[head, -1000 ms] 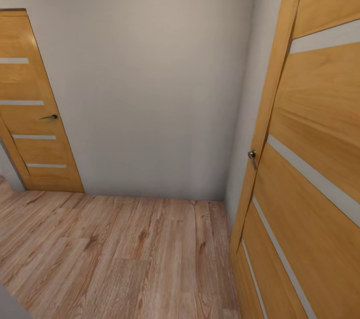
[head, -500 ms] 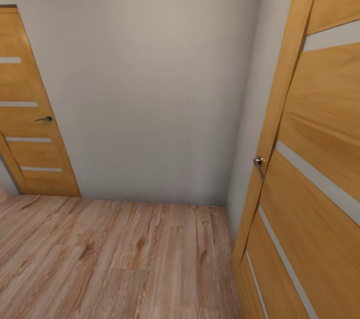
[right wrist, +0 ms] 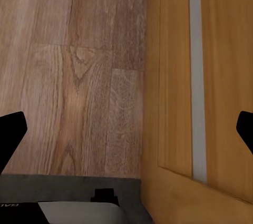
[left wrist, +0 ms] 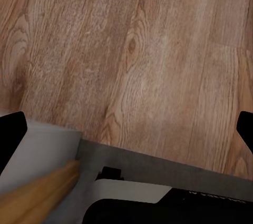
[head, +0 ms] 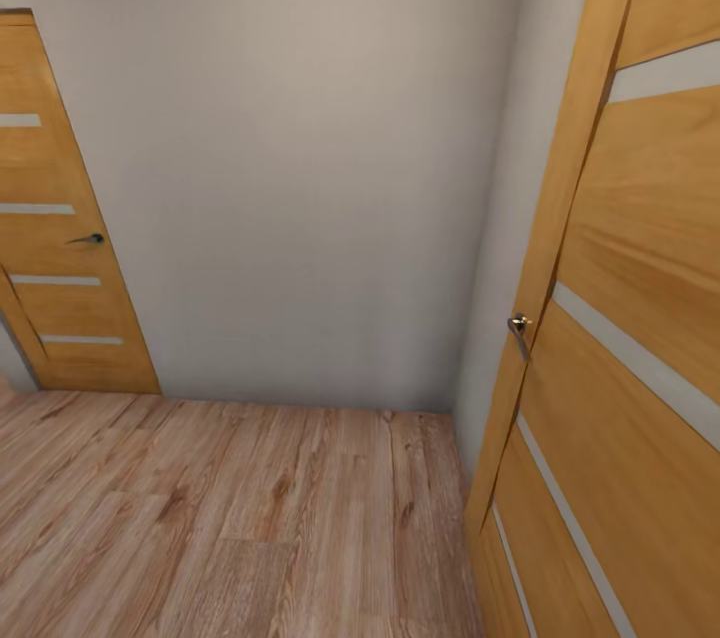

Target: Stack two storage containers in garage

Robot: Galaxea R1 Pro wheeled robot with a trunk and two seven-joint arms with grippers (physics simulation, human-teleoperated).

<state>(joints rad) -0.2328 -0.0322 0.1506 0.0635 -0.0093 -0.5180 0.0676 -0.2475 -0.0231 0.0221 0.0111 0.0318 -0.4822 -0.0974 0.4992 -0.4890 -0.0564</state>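
While I stood on grey floor at the edge of a wood-floored room, this was what I saw.

Wall: a plain pale grey wall (head: pixel 300 168) faced me, meeting the floor just ahead.
Floor: light wood planks (head: pixel 230 518) began just ahead of me, with grey floor under me; both wrist views looked down on the same planks.
Left door: a wooden door with pale horizontal strips (head: pixel 55 248) stood in the wall at my left, its dark handle (head: pixel 88 239) on the edge nearer me.
Right door: a second wooden door of the same make (head: pixel 620 368) stood very close at my right, its silver handle (head: pixel 518 328) by its edge; my right wrist view had its panel and one pale strip just beside the planks.
Left jaws (left wrist: pixel 126 134): spread wide, the two dark fingertips (left wrist: pixel 11 129) at opposite edges of the wrist view, nothing between them but floor.
Right jaws (right wrist: pixel 126 132): likewise spread wide, dark fingertips (right wrist: pixel 10 129) far apart, holding nothing.
Containers: I could not tell where the two bins were from here.
Room: grey floor underfoot and wood planks only ahead, so I could not rule out the garage.
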